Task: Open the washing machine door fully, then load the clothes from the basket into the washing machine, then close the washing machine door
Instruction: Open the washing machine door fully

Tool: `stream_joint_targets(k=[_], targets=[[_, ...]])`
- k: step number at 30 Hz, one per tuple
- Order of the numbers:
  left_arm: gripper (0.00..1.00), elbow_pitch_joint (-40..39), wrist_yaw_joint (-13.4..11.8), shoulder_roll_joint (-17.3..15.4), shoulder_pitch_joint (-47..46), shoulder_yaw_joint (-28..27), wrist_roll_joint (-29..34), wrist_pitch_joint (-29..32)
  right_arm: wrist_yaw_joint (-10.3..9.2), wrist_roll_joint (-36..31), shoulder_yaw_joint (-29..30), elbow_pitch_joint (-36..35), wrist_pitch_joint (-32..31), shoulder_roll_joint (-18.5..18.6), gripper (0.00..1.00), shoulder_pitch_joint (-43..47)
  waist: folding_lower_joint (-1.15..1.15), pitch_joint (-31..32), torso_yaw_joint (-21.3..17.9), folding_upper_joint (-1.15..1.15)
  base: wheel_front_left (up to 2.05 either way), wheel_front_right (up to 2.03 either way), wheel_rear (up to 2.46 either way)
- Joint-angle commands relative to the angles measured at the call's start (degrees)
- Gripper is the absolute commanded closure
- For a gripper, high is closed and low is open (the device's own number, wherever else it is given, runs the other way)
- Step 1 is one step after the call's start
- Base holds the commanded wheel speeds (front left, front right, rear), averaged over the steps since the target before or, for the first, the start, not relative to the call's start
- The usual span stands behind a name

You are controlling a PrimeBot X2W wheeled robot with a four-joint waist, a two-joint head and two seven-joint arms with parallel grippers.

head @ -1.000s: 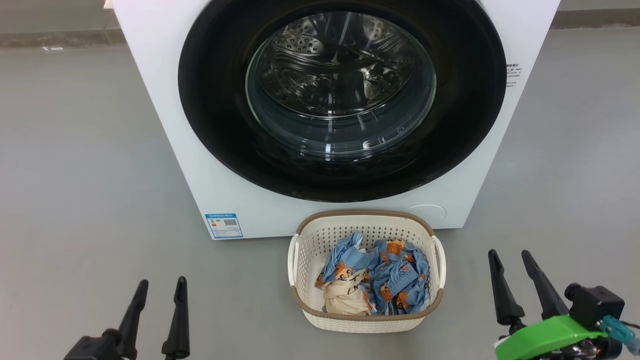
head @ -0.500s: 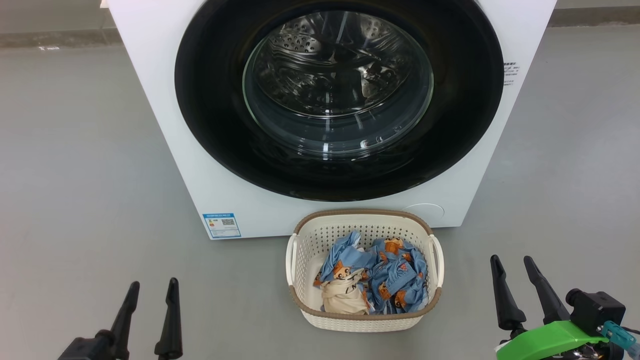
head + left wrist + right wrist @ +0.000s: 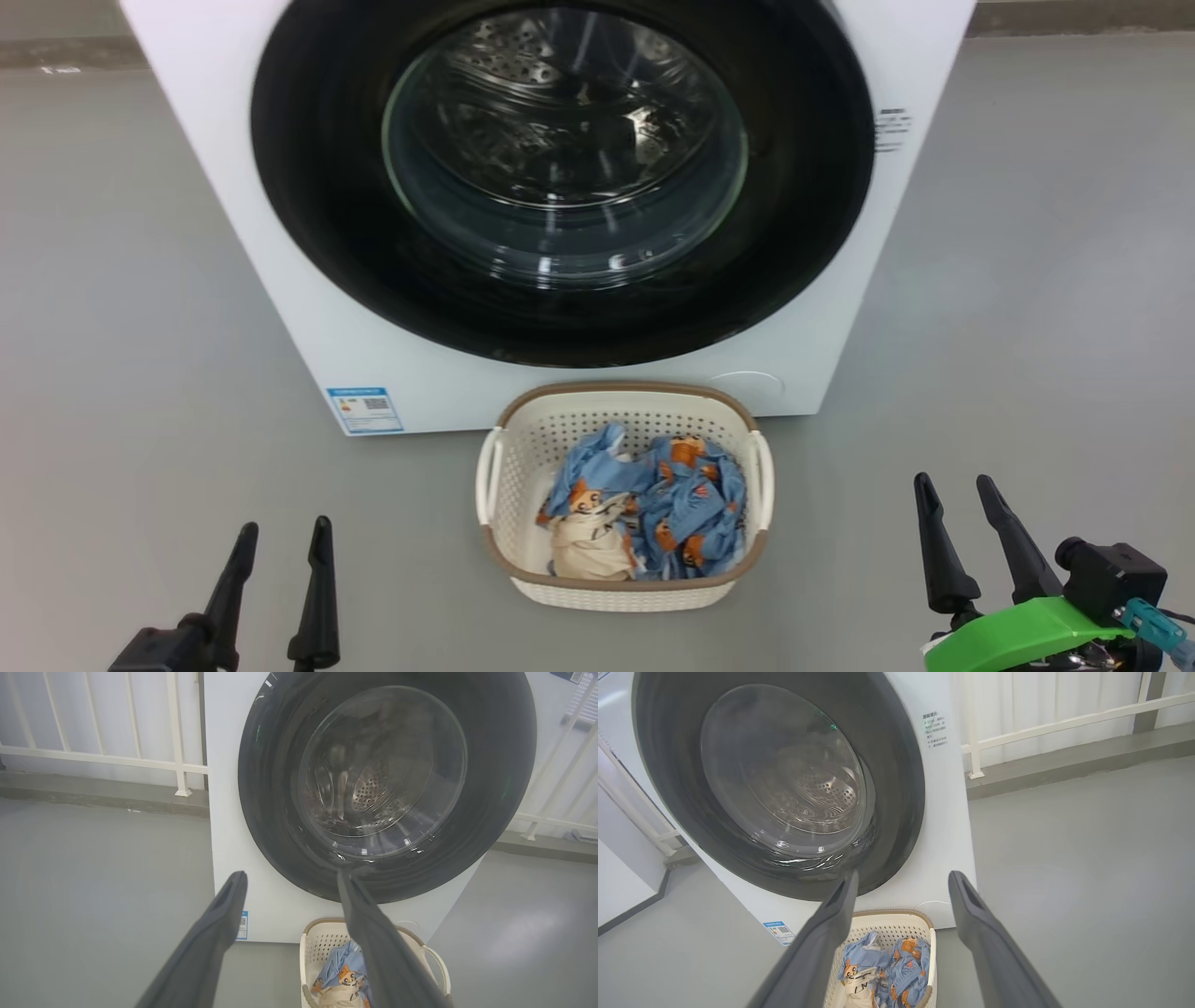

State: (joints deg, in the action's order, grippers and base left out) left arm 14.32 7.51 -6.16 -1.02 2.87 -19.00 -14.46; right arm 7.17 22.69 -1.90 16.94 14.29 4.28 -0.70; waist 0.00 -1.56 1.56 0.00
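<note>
The white washing machine faces me with its round glossy black door shut; the steel drum shows through the glass. On the floor right before it stands the cream basket holding the clothes, blue bear-print fabric with a beige piece. My left gripper is open at the lower left and my right gripper is open at the lower right, both empty and well short of the basket. In the left wrist view its gripper points at the door; in the right wrist view its gripper points at the machine's lower front.
Grey floor surrounds the machine on both sides. White railings and a low kerb run behind it. A blue label sticker sits at the machine's lower left corner.
The whole head view has shifted, so machine and basket appear further left: the camera moved. The left gripper sits slightly lower than a second ago. Both grippers stay open.
</note>
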Motion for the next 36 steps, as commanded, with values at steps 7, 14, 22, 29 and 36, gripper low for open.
stream_joint_targets(k=[7,14,22,29,36], targets=[[0.00,-1.8,0.0,-0.4,-3.1,-1.8,0.6,-0.5,0.32,-1.1,-1.1,-1.4,0.7,0.5,0.00,-1.8,0.00,-0.4,0.0,0.00,1.23,1.23,-2.46],[0.00,-1.8,0.0,-0.6,-3.6,-1.9,0.5,-0.5,0.32,-1.2,-0.8,-1.2,0.7,0.4,0.00,-2.2,0.00,-0.6,-0.2,0.00,1.23,1.23,-2.46],[0.00,-2.5,0.0,-0.3,-3.5,-1.7,-1.6,-0.5,0.32,-1.4,-0.3,-1.2,0.7,0.4,0.00,-2.3,0.00,-0.4,-0.3,0.00,1.08,1.08,-2.15],[0.00,-2.3,0.0,-0.3,-3.3,-1.1,-1.8,-0.5,0.32,-1.2,-0.4,-1.1,0.7,0.3,0.00,-2.3,0.00,-0.4,-0.1,0.00,0.51,0.51,-1.03],[0.00,-1.8,0.0,0.0,-3.1,-0.4,-2.2,-0.5,0.32,-0.8,-0.6,-1.0,0.7,0.4,0.04,-2.6,0.00,-0.2,0.3,0.00,0.05,0.05,-0.10]])
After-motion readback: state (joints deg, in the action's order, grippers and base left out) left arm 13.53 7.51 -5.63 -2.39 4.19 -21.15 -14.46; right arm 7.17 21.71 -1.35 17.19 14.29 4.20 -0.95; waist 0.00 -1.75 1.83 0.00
